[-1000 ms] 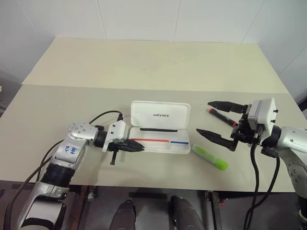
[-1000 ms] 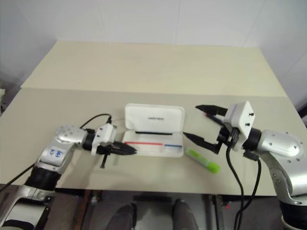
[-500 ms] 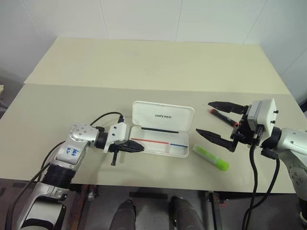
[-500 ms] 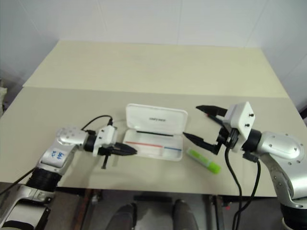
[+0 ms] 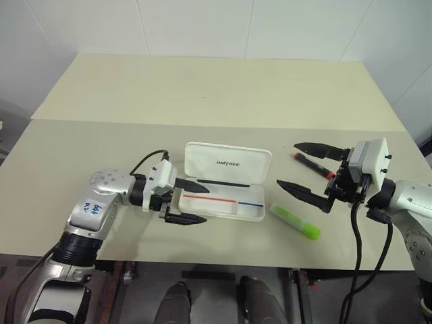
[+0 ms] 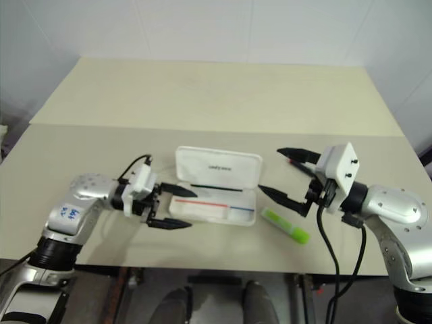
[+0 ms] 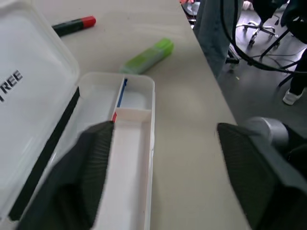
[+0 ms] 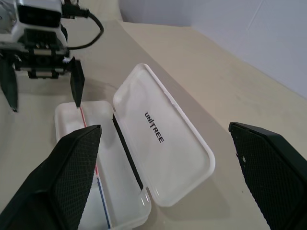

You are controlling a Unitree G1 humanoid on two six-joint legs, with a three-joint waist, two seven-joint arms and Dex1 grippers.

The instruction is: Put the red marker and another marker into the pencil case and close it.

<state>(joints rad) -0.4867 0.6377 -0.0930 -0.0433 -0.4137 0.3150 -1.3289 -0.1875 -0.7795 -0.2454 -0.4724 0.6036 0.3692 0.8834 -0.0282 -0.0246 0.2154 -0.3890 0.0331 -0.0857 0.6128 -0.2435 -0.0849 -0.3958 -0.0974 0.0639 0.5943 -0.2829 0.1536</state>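
Lying open on the surface (image 5: pixel 81 142), the pencil case (image 5: pixel 226 179) has its lid tipped back and its tray facing up, holding nothing but a thin red-and-blue line. Neither marker is in yet: the red marker (image 5: pixel 312 164) rests beyond the case on the right side, and the green highlighter (image 5: pixel 295 222) lies just beside the case's right end. So loading both and shutting the lid appear to remain (essentially the whole job). The left end effector (image 5: pixel 190 201) hovers at the case's left end, fingers apart and empty. The right end effector (image 5: pixel 302 169) hangs near the two markers, fingers spread wide, gripping nothing. Part of the red marker is hidden behind the right fingers, and the case's hinge is hard to make out.
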